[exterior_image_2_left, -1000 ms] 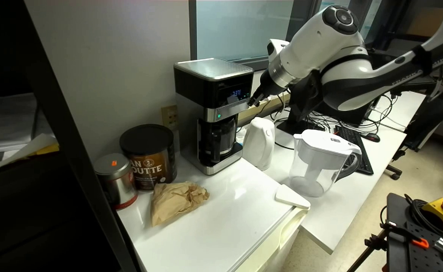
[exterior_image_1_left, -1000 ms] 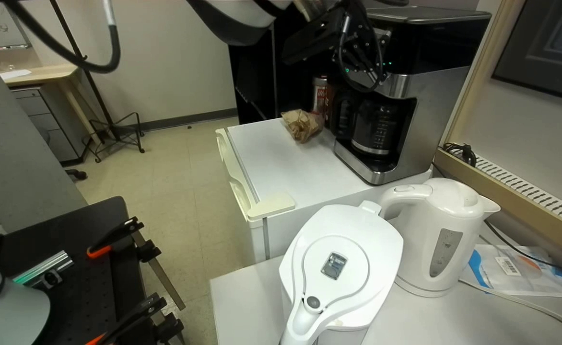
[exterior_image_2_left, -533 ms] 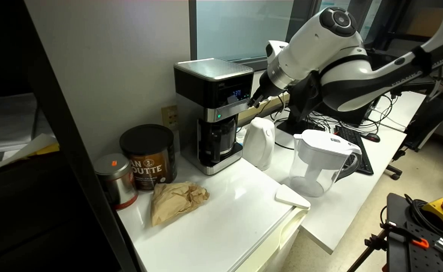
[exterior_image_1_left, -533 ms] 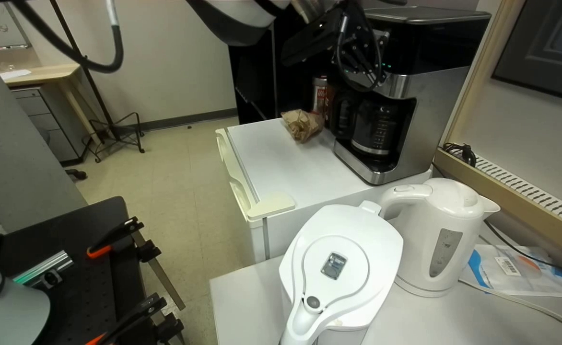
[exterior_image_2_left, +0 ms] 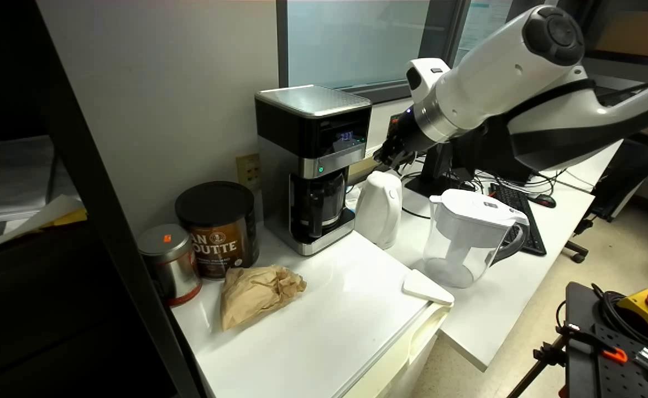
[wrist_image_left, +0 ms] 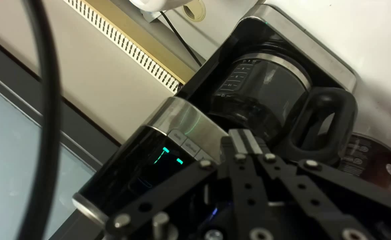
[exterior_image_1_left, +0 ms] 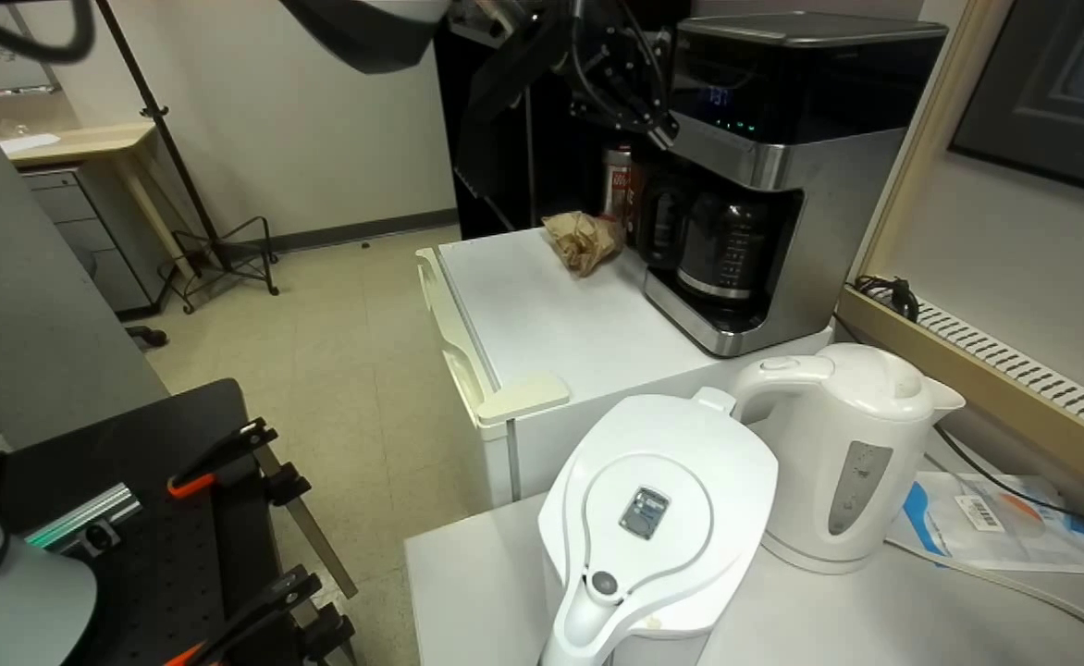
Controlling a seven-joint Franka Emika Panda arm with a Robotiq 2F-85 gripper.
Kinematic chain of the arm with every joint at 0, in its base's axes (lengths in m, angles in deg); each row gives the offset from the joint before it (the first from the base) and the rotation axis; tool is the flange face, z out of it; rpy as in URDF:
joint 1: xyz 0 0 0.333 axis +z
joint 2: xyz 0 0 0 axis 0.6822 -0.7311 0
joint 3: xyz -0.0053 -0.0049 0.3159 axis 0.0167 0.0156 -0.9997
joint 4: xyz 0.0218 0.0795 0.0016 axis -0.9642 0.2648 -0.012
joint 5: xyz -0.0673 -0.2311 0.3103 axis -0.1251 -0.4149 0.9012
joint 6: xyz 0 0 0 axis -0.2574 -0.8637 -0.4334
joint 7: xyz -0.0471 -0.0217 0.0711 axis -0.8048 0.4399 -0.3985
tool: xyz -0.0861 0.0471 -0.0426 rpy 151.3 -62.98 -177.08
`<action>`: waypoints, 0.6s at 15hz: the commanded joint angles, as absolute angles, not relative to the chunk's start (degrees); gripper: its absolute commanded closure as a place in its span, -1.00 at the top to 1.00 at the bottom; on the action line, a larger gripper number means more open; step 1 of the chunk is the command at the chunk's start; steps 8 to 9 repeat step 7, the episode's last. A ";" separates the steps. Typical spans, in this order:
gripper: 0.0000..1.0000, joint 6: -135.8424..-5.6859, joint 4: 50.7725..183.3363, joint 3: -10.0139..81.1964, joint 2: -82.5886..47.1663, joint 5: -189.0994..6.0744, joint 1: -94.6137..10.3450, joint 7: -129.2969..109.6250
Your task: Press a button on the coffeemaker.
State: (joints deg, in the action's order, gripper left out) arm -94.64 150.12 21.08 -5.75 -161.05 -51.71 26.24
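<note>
The coffeemaker, black with silver trim, stands on a white surface in both exterior views (exterior_image_1_left: 838, 213) (exterior_image_2_left: 282, 135). Its dark glass carafe (exterior_image_2_left: 332, 202) sits inside it. Its panel shows a lit display (exterior_image_2_left: 346, 136) and a green light on the trim (exterior_image_2_left: 320, 169). In the wrist view the coffeemaker's trim (wrist_image_left: 195, 121) carries a row of grey buttons (wrist_image_left: 190, 146), partly hidden by the gripper. My gripper (wrist_image_left: 245, 141) is shut and empty, its tips together. In both exterior views the gripper (exterior_image_1_left: 662, 139) (exterior_image_2_left: 379, 157) is in front of the panel, apart from it by a small gap.
A white kettle (exterior_image_1_left: 801, 490) (exterior_image_2_left: 376, 213) stands beside the coffeemaker, with a white filter pitcher (exterior_image_1_left: 671, 555) (exterior_image_2_left: 451, 243) in front. A brown paper bag (exterior_image_2_left: 257, 296), a coffee can (exterior_image_2_left: 216, 237) and a silver tin (exterior_image_2_left: 169, 260) are on the other side. A wall is behind.
The gripper has moved back from the coffeemaker's front panel and its pose has turned. The display and green lights, covered before in an exterior view, now show there.
</note>
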 commanded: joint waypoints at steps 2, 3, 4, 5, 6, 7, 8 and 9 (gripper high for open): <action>-0.99 -93.11 158.38 20.12 2.66 -163.24 -50.71 27.67; -0.99 -93.15 159.47 20.01 3.72 -163.35 -50.59 27.70; -0.99 -93.32 160.58 19.91 4.80 -163.72 -50.57 28.01; -0.99 -93.19 161.50 19.76 5.72 -163.86 -50.57 28.10; -0.99 -93.41 162.50 19.69 6.68 -164.25 -50.62 28.42; -0.99 -93.56 163.26 19.63 7.51 -164.54 -50.67 28.58; -0.99 -93.56 163.26 19.63 7.51 -164.54 -50.67 28.58; -0.99 -93.56 163.26 19.63 7.51 -164.54 -50.67 28.58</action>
